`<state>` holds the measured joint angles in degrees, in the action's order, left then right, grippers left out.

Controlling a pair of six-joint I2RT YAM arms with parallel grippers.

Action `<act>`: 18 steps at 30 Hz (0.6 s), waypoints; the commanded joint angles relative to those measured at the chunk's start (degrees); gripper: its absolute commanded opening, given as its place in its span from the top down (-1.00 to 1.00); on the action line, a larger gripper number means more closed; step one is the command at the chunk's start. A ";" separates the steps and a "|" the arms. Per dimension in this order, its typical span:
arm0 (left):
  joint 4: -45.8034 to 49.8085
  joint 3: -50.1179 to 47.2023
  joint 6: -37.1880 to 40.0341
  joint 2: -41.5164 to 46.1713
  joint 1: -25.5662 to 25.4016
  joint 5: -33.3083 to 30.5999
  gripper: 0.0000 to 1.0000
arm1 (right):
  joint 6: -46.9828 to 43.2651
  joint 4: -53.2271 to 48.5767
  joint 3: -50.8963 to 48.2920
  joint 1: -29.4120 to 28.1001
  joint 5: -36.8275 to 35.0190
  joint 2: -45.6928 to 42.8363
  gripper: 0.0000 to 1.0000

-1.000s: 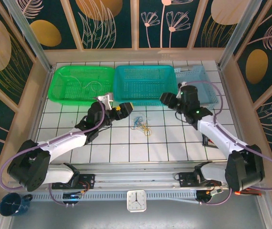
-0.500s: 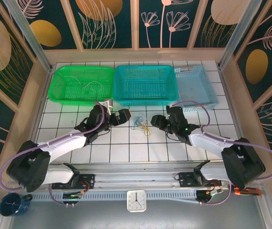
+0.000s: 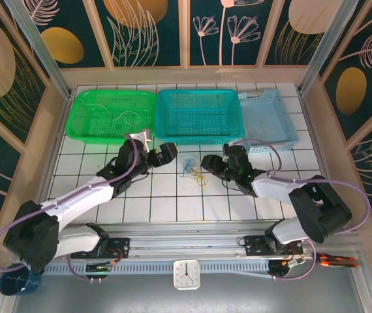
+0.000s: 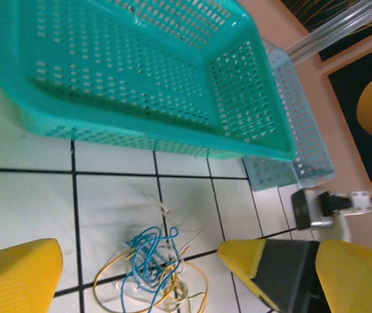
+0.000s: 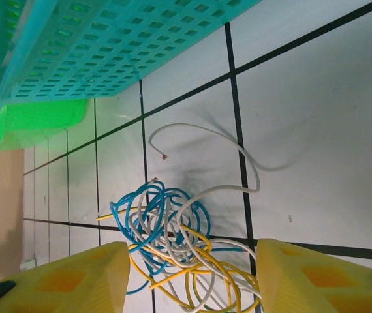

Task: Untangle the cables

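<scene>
Table: white tiled surface (image 3: 173, 208), with both arm bases at its near edge.
Baskets: a green basket (image 3: 75, 124), a teal basket (image 3: 199, 92) and a pale blue basket (image 3: 284, 134) stand side by side along the far edge.
Left arm: it (image 3: 81, 195) stretches low from the near left corner, slanting toward the middle, with the wrist just in front of the seam between the green and teal baskets.
Right arm: it (image 3: 274, 186) is folded low, its forearm running leftward across the table to the middle.
Left gripper: the left gripper (image 3: 162, 155) has its jaws spread wide and holds nothing. In the left wrist view it (image 4: 137, 267) points at the tangle from the left.
Right gripper: the right gripper (image 3: 211, 163) has its jaws about half apart. In the right wrist view it (image 5: 192, 277) has yellow fingers (image 5: 75, 280) flanking the lower edge of the tangle, with no grip on it.
Cables: a small knot of blue, yellow and white cables (image 3: 192, 169) (image 4: 153, 261) (image 5: 173, 241) lies on the table just in front of the teal basket's near wall, between the two grippers. One white end curls out toward the basket.
Loose pale cable: it (image 3: 124, 117) lies inside the green basket.
</scene>
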<state>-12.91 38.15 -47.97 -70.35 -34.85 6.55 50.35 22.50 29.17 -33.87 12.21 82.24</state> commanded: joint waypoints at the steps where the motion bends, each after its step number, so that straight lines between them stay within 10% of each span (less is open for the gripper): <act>1: 1.25 3.75 2.32 -1.25 -0.21 -0.24 -0.97 | 2.59 4.48 0.93 -0.19 1.59 2.34 -0.09; 10: 0.76 7.38 4.49 -3.66 0.57 0.49 -0.98 | 6.51 11.09 3.70 0.38 5.31 9.76 -0.02; 18: -0.70 5.85 4.63 -1.80 2.88 1.02 -0.98 | 3.60 8.07 7.77 0.40 6.02 11.76 0.65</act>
<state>-12.21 44.21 -44.34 -73.49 -33.01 7.01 55.68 30.85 34.96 -33.74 17.87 94.43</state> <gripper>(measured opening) 0.989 0.194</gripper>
